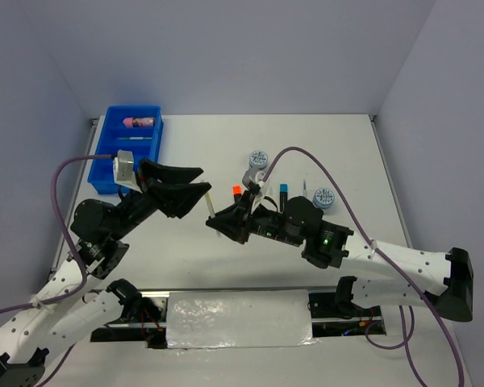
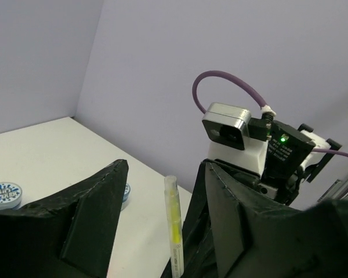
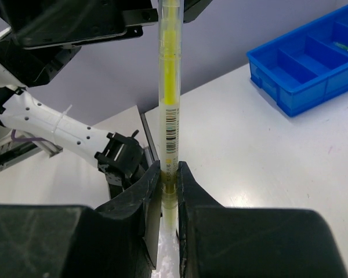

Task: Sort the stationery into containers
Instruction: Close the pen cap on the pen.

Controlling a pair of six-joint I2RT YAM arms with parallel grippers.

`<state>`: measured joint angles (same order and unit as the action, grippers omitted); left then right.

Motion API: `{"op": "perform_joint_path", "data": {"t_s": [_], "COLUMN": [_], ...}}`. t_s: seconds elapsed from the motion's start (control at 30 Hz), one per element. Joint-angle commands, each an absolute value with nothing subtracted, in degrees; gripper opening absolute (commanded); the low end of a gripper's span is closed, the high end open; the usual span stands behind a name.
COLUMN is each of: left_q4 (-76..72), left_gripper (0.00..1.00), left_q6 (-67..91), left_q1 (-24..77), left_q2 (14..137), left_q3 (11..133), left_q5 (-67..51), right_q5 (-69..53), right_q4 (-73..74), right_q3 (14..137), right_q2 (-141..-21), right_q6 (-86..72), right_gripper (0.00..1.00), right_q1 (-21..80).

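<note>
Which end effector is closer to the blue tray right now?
Left. The left end effector hangs open just right of the blue tray; the right end effector, shut on the yellow pen, sits farther right and nearer the bases.

Pen (image 1: pixel 210 201) right of tray (image 1: pixel 117 129)

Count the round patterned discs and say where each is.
2. One disc lies near the table's middle; the other lies nearer and to its right. More could be hidden.
</note>
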<state>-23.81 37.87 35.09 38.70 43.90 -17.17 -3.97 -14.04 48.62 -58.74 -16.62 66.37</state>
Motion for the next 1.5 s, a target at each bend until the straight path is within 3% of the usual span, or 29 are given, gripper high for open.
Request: {"op": "perform_joint_path", "data": {"t_s": [0.0, 0.13, 0.23, 0.37, 0.63, 0.97, 1.17, 1.23, 1.27, 1.33, 1.4, 1.47], "left_q4": [-27.77, -28.39, -28.13, -27.60, -32.25, -35.60, -33.94, -27.54, -24.64, -18.84, -11.62, -8.80], "left_gripper": [0.67, 0.45, 0.17, 0.00, 0.00, 0.00, 0.00, 0.10, 0.25, 0.43, 0.49, 0.45], "left_q6": [38.49, 38.93, 39.02, 39.55, 44.38, 46.14, 46.15, 44.22, 43.34, 40.80, 39.82, 38.33], "left_q1": [35.33, 35.33, 35.25, 35.33, 35.68, 39.11, 40.43, 40.43, 40.43, 40.34, 40.34, 40.25], "left_q2": [39.46, 40.08, 40.52, 41.22, 40.78, 41.92, 41.14, 39.56, 38.85, 37.10, 36.39, 36.04], "left_q3": [43.24, 42.98, 42.89, 42.45, 34.81, 25.76, 24.60, 26.88, 29.77, 33.03, 37.43, 40.59], "left_q5": [-17.31, -17.84, -18.19, -19.42, -22.15, -19.60, -17.23, -14.00, -12.06, -7.41, -0.81, 2.87], "right_q5": [-5.18, -5.10, -4.75, -3.52, 1.40, -1.23, -3.94, -8.07, -10.00, -10.47, -9.76, -9.40], "right_q4": [-13.54, -13.18, -12.66, -12.74, -11.07, -12.40, -10.99, -11.34, -10.99, -9.06, -6.69, -5.37], "right_q3": [50.10, 50.53, 51.06, 51.94, 63.44, 82.59, 84.83, 81.49, 78.17, 75.51, 71.91, 69.54], "right_q2": [-59.59, -59.85, -59.94, -59.68, -63.19, -68.72, -68.82, -68.38, -68.12, -67.59, -66.98, -66.80], "right_q6": [-16.43, -16.35, -16.08, -15.73, -12.04, -12.40, -12.66, -12.66, -11.79, -10.55, -9.84, -10.46], "right_gripper": [0.00, 0.00, 0.00, 0.00, 0.00, 0.00, 0.00, 0.00, 0.00, 0.00, 0.00, 0.00], "right_q1": [66.53, 66.45, 66.53, 66.53, 65.22, 60.21, 60.29, 60.29, 60.38, 61.60, 62.05, 62.49]}}
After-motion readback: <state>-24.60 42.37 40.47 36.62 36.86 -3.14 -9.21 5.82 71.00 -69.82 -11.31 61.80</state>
